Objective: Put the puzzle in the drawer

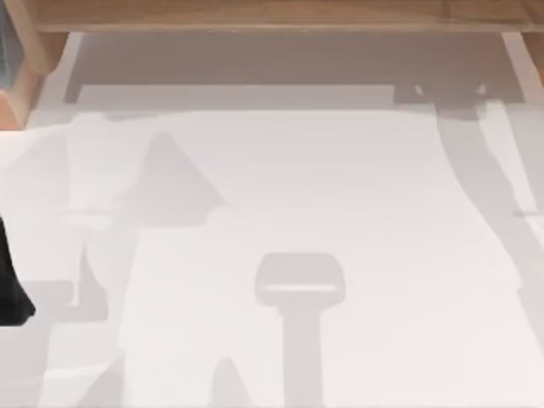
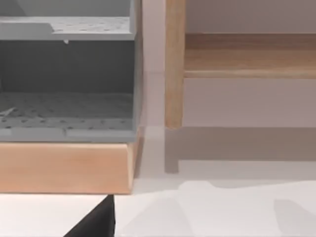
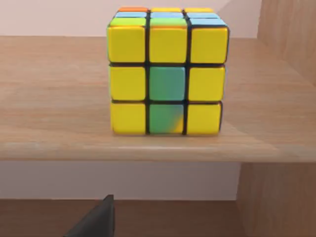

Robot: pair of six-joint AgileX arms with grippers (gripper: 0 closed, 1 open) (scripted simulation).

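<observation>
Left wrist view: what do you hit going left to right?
Grey shelving unit on its wooden base → wooden post → wooden shelf board on the far side.

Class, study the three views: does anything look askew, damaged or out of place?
Nothing stands out. The puzzle cube sits upright and square on a wooden shelf, intact; some stickers are mixed colours. The grey drawer unit looks undamaged.

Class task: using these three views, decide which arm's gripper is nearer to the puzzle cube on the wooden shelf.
Right. The right wrist view faces the puzzle cube close up on its wooden shelf. The left wrist view instead faces a grey drawer unit, with no cube nearby.
</observation>
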